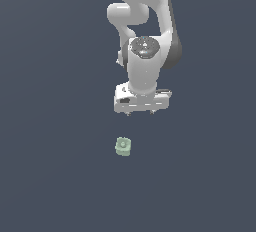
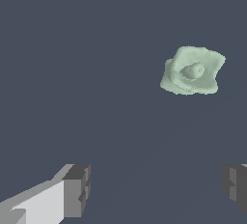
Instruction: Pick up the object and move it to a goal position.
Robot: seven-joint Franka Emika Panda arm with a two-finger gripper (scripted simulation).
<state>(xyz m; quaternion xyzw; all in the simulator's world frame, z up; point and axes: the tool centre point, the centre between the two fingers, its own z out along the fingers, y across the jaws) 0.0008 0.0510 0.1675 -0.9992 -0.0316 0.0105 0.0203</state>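
The gripper [image 2: 154, 189] stands wide open with nothing between its two fingers [image 2: 77, 189], and it touches nothing; in the wrist view one finger shows pale with a grey pad and the other is only a grey edge at the frame's border, with bare dark surface in the gap. The block [image 1: 123, 146], a small pale mint-green lump, sits on the flat dark grey table [image 1: 50, 176], apart from the gripper [image 1: 141, 112] and lower in the exterior view, a little toward that view's left of the gripper's middle. The white arm [image 1: 145, 51] hangs over the scene, its hand pointing down, and only the tips of the fingers peek out below the white hand body there, so how wide they stand is hard to read from that side. Nothing lies between the gripper and the block [image 2: 192, 71]; the table around it is plain. The wrist view shows more clearly than the exterior view that the block has a wavy, uneven outline and a round raised bump in a shallow hollow on top. The exterior view in turn shows part of the arm
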